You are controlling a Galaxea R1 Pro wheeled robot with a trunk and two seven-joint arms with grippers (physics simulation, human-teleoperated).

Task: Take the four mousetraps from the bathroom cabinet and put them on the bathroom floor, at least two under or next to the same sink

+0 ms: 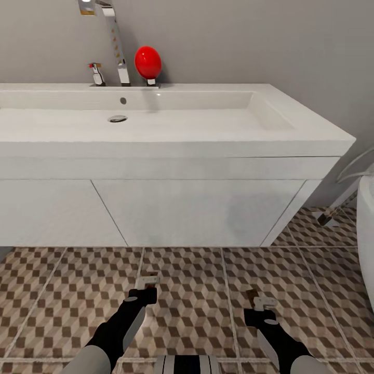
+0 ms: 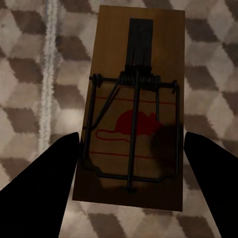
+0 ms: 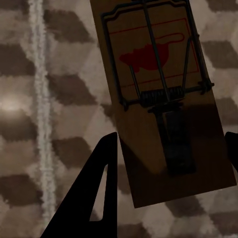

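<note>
Two mousetraps show, each a brown wooden slab with a wire spring and a red mouse print. One mousetrap (image 2: 131,114) sits between the dark fingers (image 2: 44,188) of my left gripper (image 1: 147,281), which is shut across its width. My right gripper (image 1: 259,300) is shut the same way on a second mousetrap (image 3: 163,99), seen as a small brown tip (image 1: 252,295) in the head view. Both hang low over the cube-patterned bathroom floor (image 1: 197,311), just in front of the white sink (image 1: 156,124). Whether the traps touch the tiles I cannot tell.
The white vanity (image 1: 197,213) under the sink stands ahead, with a chrome tap (image 1: 117,41) and a red ball-shaped object (image 1: 148,62) on its back edge. A white fixture (image 1: 366,239) stands at the right edge. Tiled floor stretches to both sides.
</note>
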